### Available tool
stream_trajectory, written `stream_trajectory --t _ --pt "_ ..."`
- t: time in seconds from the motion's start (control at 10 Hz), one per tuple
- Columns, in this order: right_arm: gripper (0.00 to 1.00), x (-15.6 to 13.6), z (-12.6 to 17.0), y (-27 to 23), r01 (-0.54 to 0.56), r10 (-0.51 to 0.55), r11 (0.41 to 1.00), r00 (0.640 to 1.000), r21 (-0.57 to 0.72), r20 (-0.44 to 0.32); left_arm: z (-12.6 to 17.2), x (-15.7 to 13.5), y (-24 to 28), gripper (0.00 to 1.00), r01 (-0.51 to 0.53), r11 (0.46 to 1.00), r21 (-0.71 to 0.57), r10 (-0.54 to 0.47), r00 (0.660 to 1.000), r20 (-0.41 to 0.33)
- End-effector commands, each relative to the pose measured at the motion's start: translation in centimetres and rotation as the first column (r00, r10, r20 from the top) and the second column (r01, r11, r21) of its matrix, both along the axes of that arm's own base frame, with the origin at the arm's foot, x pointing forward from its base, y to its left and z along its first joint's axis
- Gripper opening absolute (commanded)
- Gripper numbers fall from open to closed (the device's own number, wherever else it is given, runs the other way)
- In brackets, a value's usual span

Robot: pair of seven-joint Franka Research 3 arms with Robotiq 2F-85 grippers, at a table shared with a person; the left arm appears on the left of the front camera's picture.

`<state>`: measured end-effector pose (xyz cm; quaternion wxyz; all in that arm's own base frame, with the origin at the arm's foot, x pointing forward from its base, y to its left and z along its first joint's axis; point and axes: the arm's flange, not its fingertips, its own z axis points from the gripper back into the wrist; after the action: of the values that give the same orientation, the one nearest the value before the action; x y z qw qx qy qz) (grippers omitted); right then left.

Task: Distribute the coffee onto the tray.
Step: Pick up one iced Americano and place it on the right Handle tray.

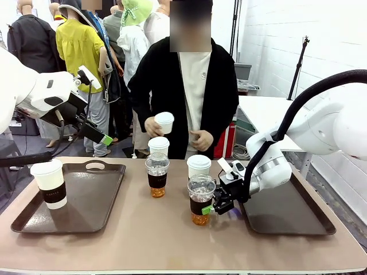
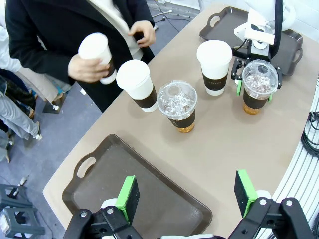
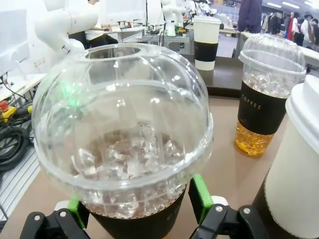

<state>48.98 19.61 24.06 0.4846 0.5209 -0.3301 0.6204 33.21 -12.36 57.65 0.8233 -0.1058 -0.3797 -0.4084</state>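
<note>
Front view has our right pincer [image 1: 207, 207] open around the near iced cup [image 1: 200, 197], which stands on the tabletop [image 1: 143, 240] just beside the right tray [image 1: 287, 215]. In the right wrist view its green pads [image 3: 199, 196] stand on both sides of the dark sleeve [image 3: 144, 224], not yet pressing on it, below the dome lid [image 3: 122, 99].

Our left pincer [image 1: 105, 138] hangs above the left tray [image 1: 92, 200], spread wide and holding nothing. One lidded paper cup [image 1: 50, 183] stands on that tray. The second iced cup [image 1: 156, 175], a far paper cup [image 1: 159, 146] and a middle paper cup [image 1: 199, 166] stand mid-tabletop between the trays. The person's hand [image 1: 153, 126] holds a fourth paper cup [image 1: 164, 122] above the far edge.

We judge the iced cup to be thin, springy plastic that buckles under a hard squeeze and may be slick where it is bare. The sleeve is the better place to grip, since it adds friction and some stiffness. With ice and amber drink low in the cup, the weight sits near the base. The dome has an open hole at the top, so we would keep the cup upright and carry it smoothly. The paper cups look stiffer, and we would take them at their sleeves too.
</note>
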Motion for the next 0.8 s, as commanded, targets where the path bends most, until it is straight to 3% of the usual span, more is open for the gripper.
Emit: stream_trajectory --t 0.0,0.4,0.7 --pt "0.66 0.5 0.2 0.3 -0.039 0.039 0.999 0.999 0.034 -0.013 -0.1 0.0 0.0 1.0 0.0 1.0 -0.001 0.0 1.0 -0.001" --pt "0.66 -0.1 0.4 0.0 -0.063 0.064 0.997 0.998 0.048 -0.026 -0.1 0.0 0.0 1.0 0.0 1.0 -0.001 0.0 1.0 -0.001" --pt "0.66 -1.8 3.3 -2.8 0.007 -0.007 0.999 1.0 0.048 0.007 -0.1 0.0 0.0 1.0 0.0 1.0 -0.001 0.0 1.0 -0.001"
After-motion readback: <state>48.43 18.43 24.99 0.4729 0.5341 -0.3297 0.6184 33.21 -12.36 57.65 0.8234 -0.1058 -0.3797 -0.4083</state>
